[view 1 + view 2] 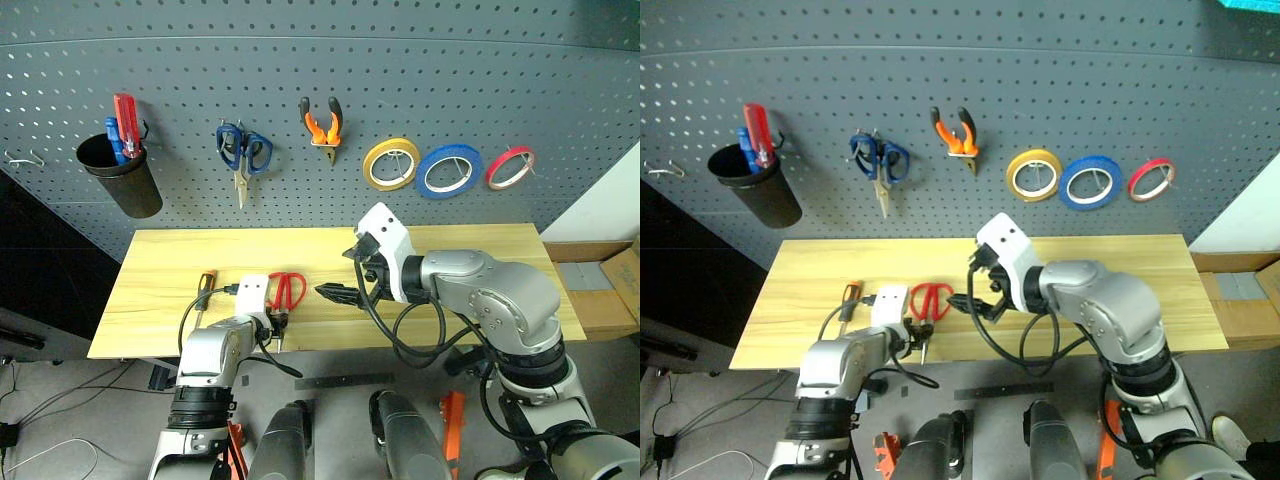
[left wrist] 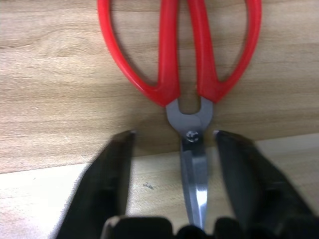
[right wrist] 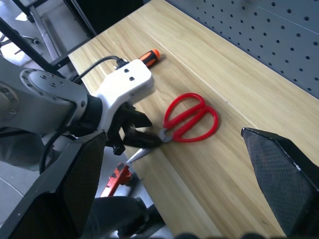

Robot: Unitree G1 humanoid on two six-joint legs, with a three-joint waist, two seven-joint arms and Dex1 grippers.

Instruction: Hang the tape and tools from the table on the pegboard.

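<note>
The table [image 1: 450, 250] is showing pale yellowish wood with fine lengthwise grain, and behind it the dark grey pegboard [image 1: 330, 70] is carrying a regular grid of small holes.

The red scissors [image 1: 287, 292] are lying flat near the table's front edge, their smooth oval plastic loops toward 12 o'clock and their bare steel blades toward 6 o'clock. The left tool [image 2: 174, 149] is pointing steeply down over them, its two flat matte-black fingers [image 2: 107, 179] standing partly apart on either side of the blades just below the pivot screw. A gap is showing on each side, so it is gripping nothing.

At 9 o'clock of the scissors, near them, the slim screwdriver [image 1: 205, 290] is lying on the wood with its orange-and-black handle.

The right tool [image 1: 338, 292] is hovering at 3 o'clock of the scissors, its textured black fingers [image 3: 279, 174] spread wide and holding nothing.

On the pegboard, the orange-and-black pliers [image 1: 322, 128] are hanging from a hook with handles up. At their 3 o'clock, the flat blue tape [image 1: 449, 170] is hanging between a yellow roll [image 1: 391, 163] and a thinner red roll [image 1: 510, 167].
</note>
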